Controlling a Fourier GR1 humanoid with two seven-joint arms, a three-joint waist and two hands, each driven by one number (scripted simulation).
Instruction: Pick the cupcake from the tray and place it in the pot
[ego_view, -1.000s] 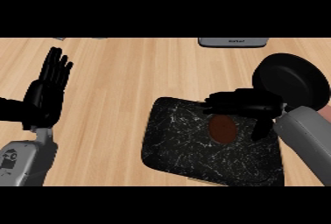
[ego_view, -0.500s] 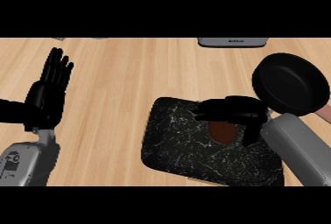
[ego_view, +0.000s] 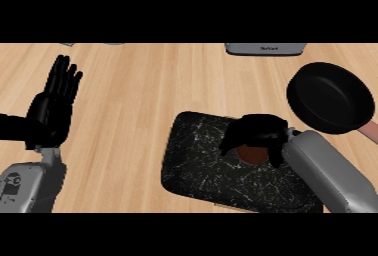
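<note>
Fingers (ego_view: 232, 140) of the right robot hand (ego_view: 257, 131) are now curled down round the cupcake (ego_view: 253, 154). A second ago they were spread above it and sat a little further toward the pot, so the hand has slid in over the cake and closed. It is grasping the cupcake from above, with dark fingers on either side and only a brown patch showing beneath the palm. The cake has hardly moved in that time and appears to rest on the tray (ego_view: 196, 167), near the upper right part of it, so I judge the pick as gripped but not yet lifted. The next step would be a rise and a carry up and to the right. As for how the cupcake points, little can be read. It is seen from above and mostly covered. The visible part looks roundish with no clear long side, so its axis probably runs upright toward the viewer, though I cannot tell whether it stands straight or tilts. The grey forearm (ego_view: 325, 170) comes in from the lower right across the tray's corner. The pot (ego_view: 330, 97), black, shallow and open, lies near the tray's upper right, its pinkish handle (ego_view: 369, 131) running off the right edge. Far left on the wooden desk (ego_view: 148, 90), the left robot hand (ego_view: 50, 107) rests open, fingers up.
</note>
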